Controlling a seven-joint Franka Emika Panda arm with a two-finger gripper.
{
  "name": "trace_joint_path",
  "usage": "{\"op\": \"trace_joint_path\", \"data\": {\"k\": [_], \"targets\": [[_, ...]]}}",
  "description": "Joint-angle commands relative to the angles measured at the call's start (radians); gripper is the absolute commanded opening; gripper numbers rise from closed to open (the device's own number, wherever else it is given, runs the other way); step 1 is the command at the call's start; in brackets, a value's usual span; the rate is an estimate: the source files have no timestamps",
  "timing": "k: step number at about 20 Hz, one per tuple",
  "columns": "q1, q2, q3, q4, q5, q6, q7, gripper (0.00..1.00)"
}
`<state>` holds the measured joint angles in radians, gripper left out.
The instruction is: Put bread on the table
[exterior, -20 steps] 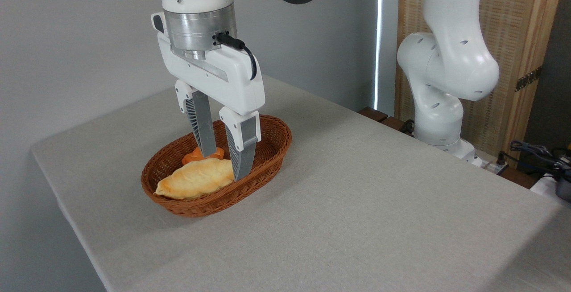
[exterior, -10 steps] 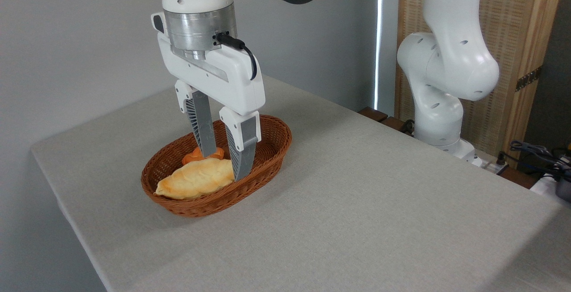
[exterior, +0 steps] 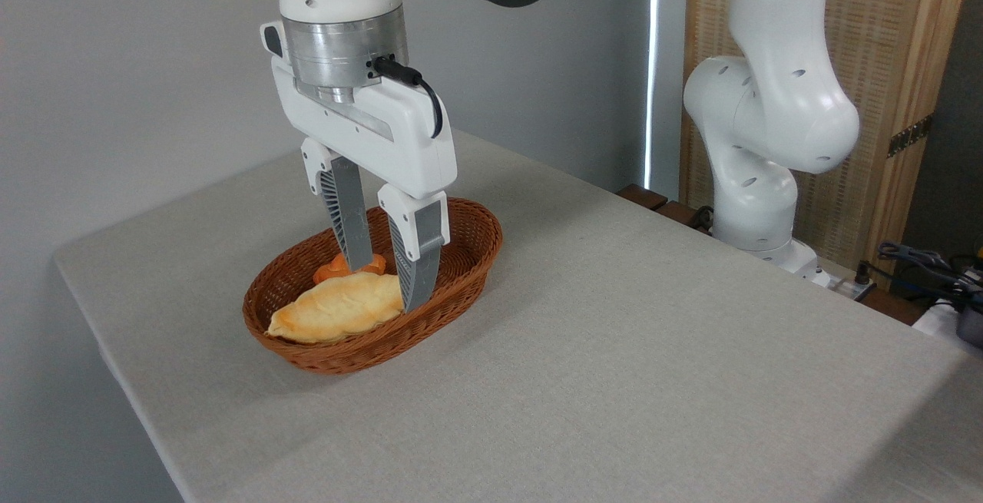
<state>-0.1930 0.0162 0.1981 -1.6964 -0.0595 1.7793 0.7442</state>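
Observation:
A brown wicker basket (exterior: 474,251) on the grey-beige table (exterior: 630,349) holds both pieces of bread. The long golden loaf (exterior: 334,307) lies along the basket's near side. Behind it the orange bun (exterior: 335,267) peeks out, mostly hidden by the loaf and a finger. My gripper (exterior: 385,286) hangs above the basket, open, with its grey fingers (exterior: 415,261) seen on either side of the loaf's right end. Whether the pads touch the loaf is unclear.
The arm's white base (exterior: 756,203) stands off the table's far right edge, with cables (exterior: 921,261) beside it. A grey wall runs behind the table, and a wooden screen (exterior: 883,65) stands at the right. The table's near-left edge (exterior: 115,357) drops off close to the basket.

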Motion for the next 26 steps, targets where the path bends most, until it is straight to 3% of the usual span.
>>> {"op": "trace_joint_path", "data": {"k": [1, 9, 19, 26], "targets": [[-0.005, -0.002, 0.009, 0.0, -0.002, 0.009, 0.011, 1.0], [-0.02, 0.008, -0.006, -0.011, -0.005, 0.011, 0.008, 1.0], [-0.025, 0.088, -0.152, -0.015, -0.005, 0.018, 0.003, 1.0], [-0.028, 0.114, -0.19, -0.025, -0.003, 0.008, 0.0, 1.0]]}}
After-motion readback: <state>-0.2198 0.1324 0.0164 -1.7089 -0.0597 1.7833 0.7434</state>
